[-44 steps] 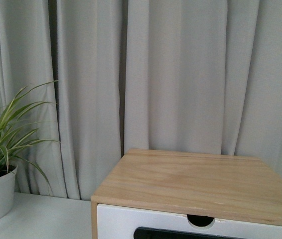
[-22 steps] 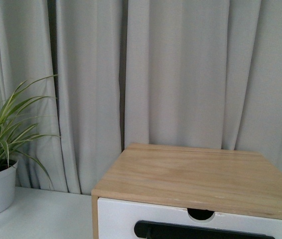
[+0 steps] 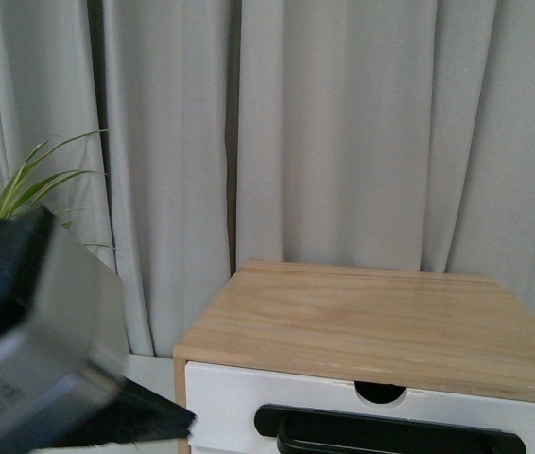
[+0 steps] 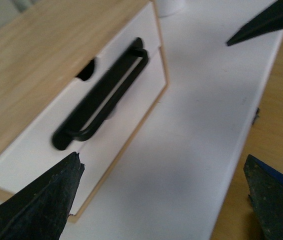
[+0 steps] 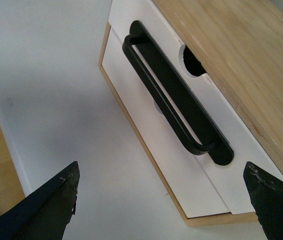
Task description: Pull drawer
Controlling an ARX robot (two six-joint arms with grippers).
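Front view: the drawer (image 3: 220,402) sits in the wood cabinet (image 3: 362,322), panel facing the robot, bar handle (image 3: 390,427) running crosswise. The cabinet stands on the white surface (image 5: 46,75), grey curtains (image 3: 343,142) behind it. Both the left hand (image 4: 161,165) and right hand (image 5: 161,170) are spread apart.

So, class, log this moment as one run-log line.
drawer: closed | handle: untouched | left hand: open, empty | right hand: open, empty

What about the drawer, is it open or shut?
Shut: the drawer has its white front flush with the cabinet frame in both wrist views, no gap showing.
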